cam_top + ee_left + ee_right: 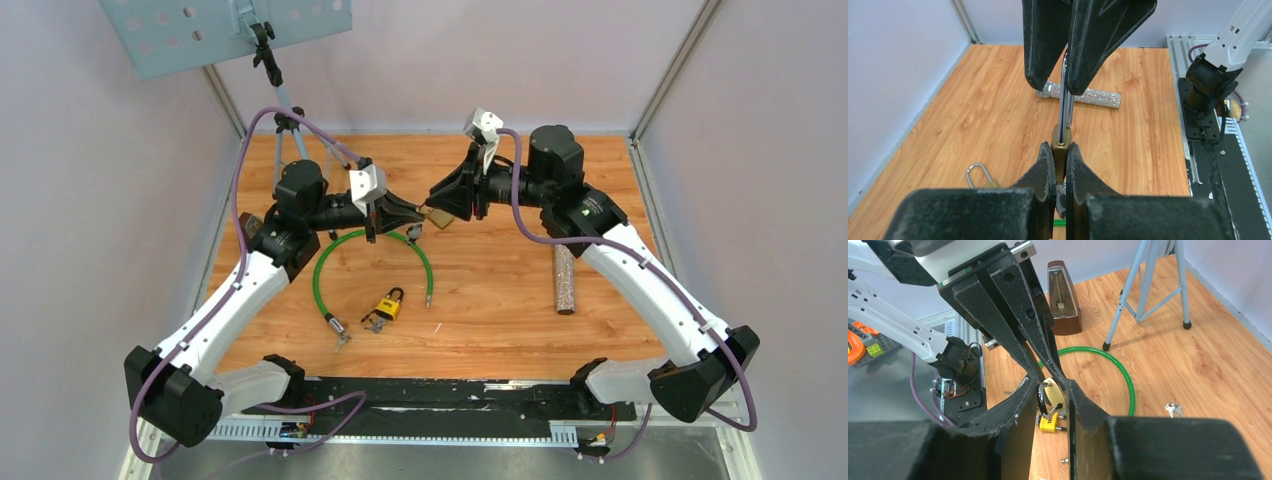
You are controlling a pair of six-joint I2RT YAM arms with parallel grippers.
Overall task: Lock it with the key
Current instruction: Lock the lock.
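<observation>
A brass padlock [435,217] hangs in the air between my two grippers. My left gripper [408,214] is shut on its brass body [1060,150]. The silver shackle [1066,102] runs up between the fingers [1098,40] of my right gripper [447,205], which is closing on it. In the right wrist view the shackle [1040,397] and the body [1054,392] sit between my right fingertips. A small bunch of keys [1173,410] lies on the table by the green cable, under the grippers [412,232]. No key shows in either gripper.
A yellow padlock [390,303] with keys [372,322] lies in front. A green cable [330,262] loops around it. A glittery bar [564,278] lies at right. A tripod [285,135] and a brown metronome [1063,297] stand at the back left.
</observation>
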